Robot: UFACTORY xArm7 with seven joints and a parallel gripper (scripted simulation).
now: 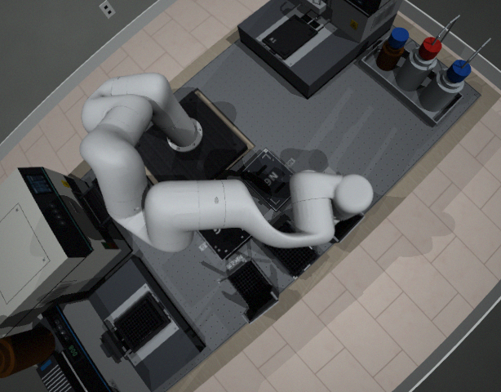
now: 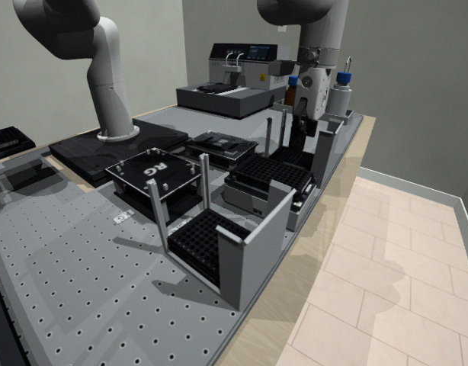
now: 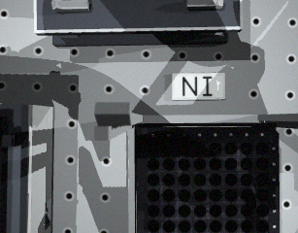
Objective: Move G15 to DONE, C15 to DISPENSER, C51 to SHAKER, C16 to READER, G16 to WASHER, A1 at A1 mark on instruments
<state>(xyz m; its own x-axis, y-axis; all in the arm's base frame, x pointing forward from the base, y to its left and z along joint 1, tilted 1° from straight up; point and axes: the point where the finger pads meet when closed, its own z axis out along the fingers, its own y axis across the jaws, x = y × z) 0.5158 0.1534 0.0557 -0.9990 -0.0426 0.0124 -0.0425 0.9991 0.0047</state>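
My gripper (image 2: 304, 140) is open and points down inside the upper part of the IN rack (image 2: 328, 151) (image 3: 113, 109), close above the top black plate (image 2: 286, 155) (image 3: 207, 186). Whether the fingers flank that plate is hidden. A black plate (image 1: 294, 254) (image 2: 271, 170) lies on SHAKER (image 2: 242, 199). Black plates stand low in DONE (image 1: 248, 283) (image 2: 204, 236); their number is unclear. A black plate (image 1: 141, 321) sits on the lower-left instrument. The instrument at the back shows a flat black carrier (image 1: 290, 36) (image 2: 217, 87) with no visible plate. Another black plate (image 2: 8, 138) shows at the far left. Plate labels are unreadable.
Nest N6 (image 1: 271, 175) (image 2: 222, 142) (image 3: 139, 20) and nest RG (image 2: 145, 176) hold no plate. Rack posts (image 2: 268, 136) and a tall wall border the gripper. Bottles (image 1: 415, 71) (image 2: 340, 96) stand in a tray behind it.
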